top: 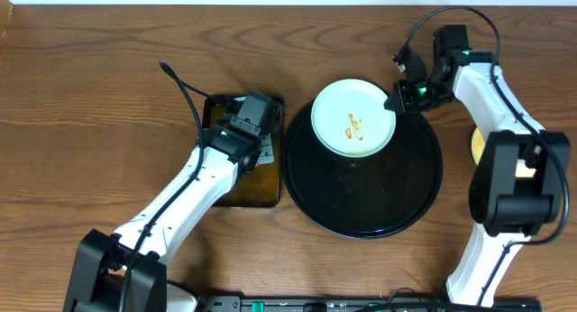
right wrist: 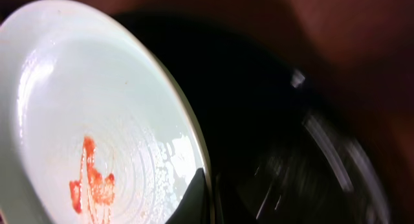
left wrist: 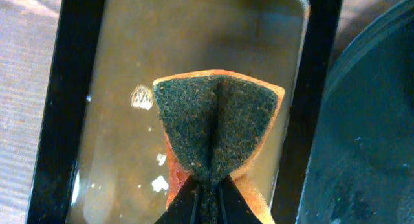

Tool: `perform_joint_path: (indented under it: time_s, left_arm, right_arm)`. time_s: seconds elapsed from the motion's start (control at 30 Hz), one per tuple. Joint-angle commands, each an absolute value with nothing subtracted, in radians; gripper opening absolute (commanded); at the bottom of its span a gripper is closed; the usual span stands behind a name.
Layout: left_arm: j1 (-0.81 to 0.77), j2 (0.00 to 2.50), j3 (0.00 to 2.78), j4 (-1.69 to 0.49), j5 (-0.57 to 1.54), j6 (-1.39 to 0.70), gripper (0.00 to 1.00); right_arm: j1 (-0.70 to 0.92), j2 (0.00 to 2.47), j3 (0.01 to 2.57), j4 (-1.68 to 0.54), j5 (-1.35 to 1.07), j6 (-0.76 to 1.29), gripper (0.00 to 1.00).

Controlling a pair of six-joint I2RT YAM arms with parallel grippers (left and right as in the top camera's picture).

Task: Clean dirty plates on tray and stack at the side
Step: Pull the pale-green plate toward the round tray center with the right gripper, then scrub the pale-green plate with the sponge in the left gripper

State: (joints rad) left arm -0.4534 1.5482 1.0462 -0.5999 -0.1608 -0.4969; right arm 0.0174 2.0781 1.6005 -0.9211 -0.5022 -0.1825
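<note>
1. Pinched in the left gripper (left wrist: pixel 208 188), at the bottom of the left wrist view, is a sponge (left wrist: pixel 217 120). It has a dark green scouring face and an orange body, and it creases down the middle where the fingers clench it.
2. Under the sponge lies a rectangular black pan (left wrist: pixel 61 120). Its floor looks wet and brown, with a few white glints.
3. From overhead, the tabletop (top: pixel 90 78) is brown wood grain and fills most of the frame. A white strip shows along the top edge.
4. The pan sits left of centre, just beside the round black tray (top: pixel 406 186), which has a low rim and a glossy, wet-looking floor.
5. One mint-white plate (top: pixel 353 118) is held over the upper left part of the tray, its upper edge reaching the tray's rim. It is lifted off the floor.
6. An orange-red sauce smear (top: pixel 356 125) marks the plate near its middle. In the right wrist view the glaze around it shines and shows faint rings.
7. The right gripper (top: pixel 394 103) grasps the plate's right-hand rim, with one finger on the upper face.
8. A cream-yellow plate (top: pixel 476 146) rests on the wood at the right edge of the overhead view, partly hidden by the right arm and well apart from the tray.
</note>
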Motion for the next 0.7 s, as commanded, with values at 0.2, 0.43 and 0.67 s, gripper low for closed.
perform_joint_path:
  time_s: [0.2, 0.43, 0.67]
  left_arm:
    - [-0.45, 1.536, 1.043, -0.514, -0.003, -0.466, 0.07]
    - [-0.515, 1.537, 1.043, -0.424, 0.117, -0.464, 0.08]
    - [-0.624, 1.609, 1.043, -0.312, 0.121, -0.524, 0.07]
  right_arm:
    - [0.097, 2.054, 1.5, -1.006, -0.398, -0.077, 0.01]
    - [0.138, 2.054, 1.355, -0.897, -0.389, -0.023, 0.01]
    - [0.154, 2.054, 1.331, -0.882, -0.389, -0.013, 0.01]
